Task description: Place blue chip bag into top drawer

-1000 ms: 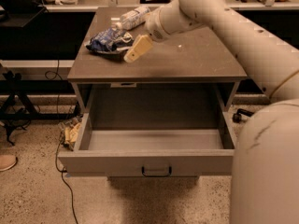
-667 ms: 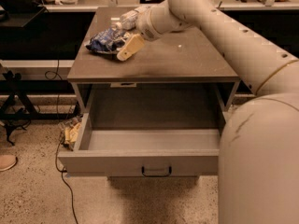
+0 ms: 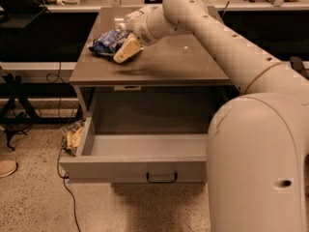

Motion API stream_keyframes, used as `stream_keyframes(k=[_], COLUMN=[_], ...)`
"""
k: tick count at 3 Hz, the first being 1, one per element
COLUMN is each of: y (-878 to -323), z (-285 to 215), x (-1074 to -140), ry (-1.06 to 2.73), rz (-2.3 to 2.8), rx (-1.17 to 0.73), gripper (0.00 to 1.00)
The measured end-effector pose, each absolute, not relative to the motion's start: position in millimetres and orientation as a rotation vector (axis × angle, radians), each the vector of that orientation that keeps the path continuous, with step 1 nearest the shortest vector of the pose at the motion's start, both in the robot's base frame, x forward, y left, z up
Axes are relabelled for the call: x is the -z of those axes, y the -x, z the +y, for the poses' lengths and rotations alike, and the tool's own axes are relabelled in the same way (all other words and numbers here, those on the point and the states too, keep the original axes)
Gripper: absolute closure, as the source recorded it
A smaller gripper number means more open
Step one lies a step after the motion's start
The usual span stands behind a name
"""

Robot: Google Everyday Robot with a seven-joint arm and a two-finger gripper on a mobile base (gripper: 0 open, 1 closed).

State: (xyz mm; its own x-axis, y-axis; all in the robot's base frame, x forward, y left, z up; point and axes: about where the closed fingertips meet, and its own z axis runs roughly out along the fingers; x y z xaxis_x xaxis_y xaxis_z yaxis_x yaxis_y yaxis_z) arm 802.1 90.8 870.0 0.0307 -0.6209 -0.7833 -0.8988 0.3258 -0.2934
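The blue chip bag (image 3: 107, 43) lies crumpled on the left part of the cabinet top (image 3: 169, 64). My gripper (image 3: 124, 50) reaches in from the right and sits right at the bag's near right edge, with one cream-coloured finger (image 3: 127, 50) showing against it. The top drawer (image 3: 140, 170) is pulled out wide below the cabinet top, with a small dark handle (image 3: 161, 179) at the centre of its front panel. Nothing shows inside the drawer.
A clear plastic bottle (image 3: 126, 19) lies behind the bag on the cabinet top. My arm (image 3: 231, 47) crosses the right side of the cabinet. A crumpled bag (image 3: 72, 138) and cables lie on the floor at the left. Black table legs (image 3: 14, 105) stand at far left.
My gripper has moved left along the cabinet top and closed in on the blue chip bag. The bag and the drawer have not moved.
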Motion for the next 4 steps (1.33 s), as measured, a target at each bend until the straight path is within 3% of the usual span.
stream_keyframes(k=[2,3,4], y=[-807.2,-790.4,-756.1], z=[95.2,74.0,37.5], x=[-856.6,-884.0,-932.8], ry=[1.36,1.319,1.246], rz=[1.677,1.603,1.516], rx=[-0.455,-0.457,-0.403], gripper=[0.63,0.86,1.0])
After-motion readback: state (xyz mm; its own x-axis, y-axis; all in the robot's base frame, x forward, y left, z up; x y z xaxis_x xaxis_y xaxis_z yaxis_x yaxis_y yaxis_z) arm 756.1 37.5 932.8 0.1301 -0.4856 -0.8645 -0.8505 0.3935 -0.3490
